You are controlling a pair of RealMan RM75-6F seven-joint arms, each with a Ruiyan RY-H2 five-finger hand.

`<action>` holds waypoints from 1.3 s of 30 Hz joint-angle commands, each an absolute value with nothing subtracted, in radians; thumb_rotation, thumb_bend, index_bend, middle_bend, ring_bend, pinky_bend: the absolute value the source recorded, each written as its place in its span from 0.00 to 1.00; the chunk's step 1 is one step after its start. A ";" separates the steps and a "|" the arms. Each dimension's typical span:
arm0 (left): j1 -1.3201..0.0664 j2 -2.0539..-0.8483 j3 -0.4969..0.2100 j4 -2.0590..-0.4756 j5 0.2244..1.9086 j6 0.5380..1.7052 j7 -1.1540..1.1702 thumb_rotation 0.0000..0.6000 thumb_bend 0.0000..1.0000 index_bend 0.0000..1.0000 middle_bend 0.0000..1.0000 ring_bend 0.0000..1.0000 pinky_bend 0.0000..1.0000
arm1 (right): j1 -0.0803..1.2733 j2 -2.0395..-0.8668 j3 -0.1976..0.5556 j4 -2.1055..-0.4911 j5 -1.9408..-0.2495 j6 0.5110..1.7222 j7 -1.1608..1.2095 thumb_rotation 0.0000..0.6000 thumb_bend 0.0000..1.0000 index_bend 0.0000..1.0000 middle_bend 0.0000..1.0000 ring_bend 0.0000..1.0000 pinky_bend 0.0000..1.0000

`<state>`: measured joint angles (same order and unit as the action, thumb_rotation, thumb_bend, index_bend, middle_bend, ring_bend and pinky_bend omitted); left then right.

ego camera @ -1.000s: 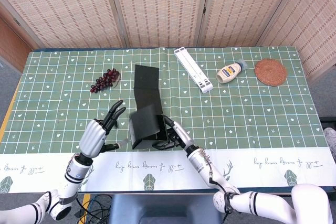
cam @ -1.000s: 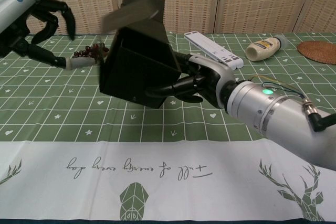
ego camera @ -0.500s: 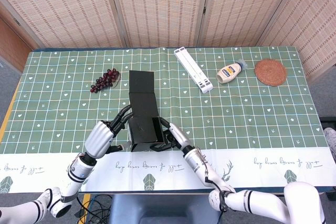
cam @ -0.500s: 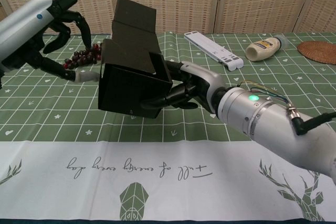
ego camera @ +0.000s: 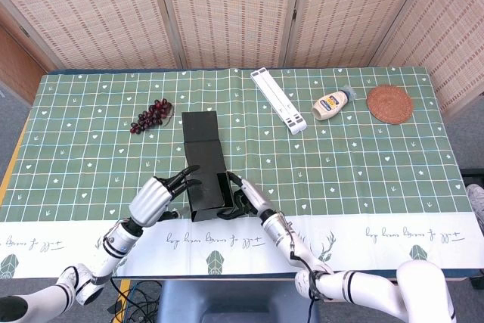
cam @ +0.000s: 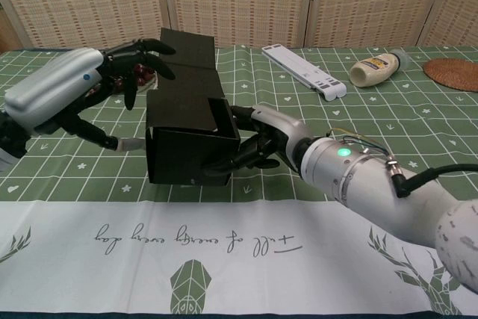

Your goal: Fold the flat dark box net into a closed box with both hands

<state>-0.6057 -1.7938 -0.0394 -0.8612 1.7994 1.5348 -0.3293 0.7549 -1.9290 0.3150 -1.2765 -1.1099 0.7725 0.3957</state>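
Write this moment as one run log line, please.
step: folding | box: partly folded, lid flap open | right hand: grips box's right side | left hand: fingers spread over box's left top | status: not closed

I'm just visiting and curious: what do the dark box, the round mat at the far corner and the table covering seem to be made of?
Dark box: probably matte black card or thin board, since it bends along crisp creases. Round mat: looks like woven straw or rattan, brown with ringed texture. Table covering: apparently printed cloth or vinyl, green grid with a white border; which one is unclear.
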 commanded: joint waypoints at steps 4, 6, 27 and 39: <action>-0.627 -1.862 -0.003 -0.723 1.817 1.548 -0.377 1.00 0.10 0.30 0.18 0.56 0.89 | 0.761 -1.947 0.315 -1.249 -1.111 0.764 0.393 1.00 0.37 0.39 0.47 0.80 1.00; -0.633 -1.862 0.003 -0.715 1.820 1.547 -0.379 1.00 0.10 0.31 0.19 0.56 0.89 | 0.761 -1.952 0.315 -1.240 -1.116 0.767 0.393 1.00 0.37 0.39 0.47 0.80 1.00; -0.697 -1.788 0.059 -0.831 1.824 1.446 -0.323 1.00 0.10 0.49 0.41 0.59 0.89 | 0.742 -1.977 0.307 -1.220 -1.187 0.800 0.449 1.00 0.41 0.39 0.47 0.80 1.00; -0.703 -1.814 0.075 -0.807 1.823 1.433 -0.322 1.00 0.10 0.54 0.46 0.59 0.83 | 0.734 -2.005 0.282 -1.163 -1.236 0.817 0.494 1.00 0.41 0.39 0.47 0.80 1.00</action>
<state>-0.7034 -1.8112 0.0733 -0.8097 1.8236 1.4330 -0.3196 0.7364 -2.0007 0.2868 -1.1699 -1.2300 0.8150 0.4871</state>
